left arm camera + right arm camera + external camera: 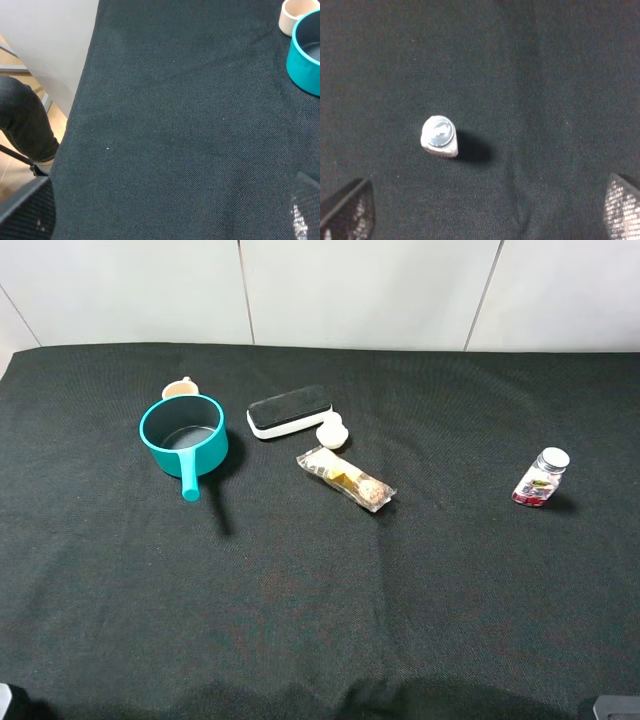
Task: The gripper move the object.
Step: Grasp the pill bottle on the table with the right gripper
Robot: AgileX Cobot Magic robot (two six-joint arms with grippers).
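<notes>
Bottle position: the small clear bottle (541, 478) is seen standing upright on the right part of the black cloth surface (420, 620), well apart from the wrapped snack bar (346, 478) and the teal pot (183, 435).
Cap: the silver-white cap (439, 134) is turned straight up at the right wrist camera, with the body hidden beneath it.
Right hand (485, 210): it is held spread wide with nothing in it. Only its fingertips (347, 210) are shown, at the frame corners. The bottle is seen ahead of them and off toward one finger, untouched.
Left hand (167, 215): it is likewise spread and empty, over bare cloth.
Weight: the bottle is judged very light.
Stiffness: rigid walls are expected, but glass or plastic cannot be told, so a moderate squeeze is advised.
Slip: the smooth wall and glossy label may slide between the pads.
Tipping: with a narrow foot on soft cloth, it could be knocked over if one finger arrives first.
Hold: the labelled body just below the cap is best taken, centred between both fingers.
</notes>
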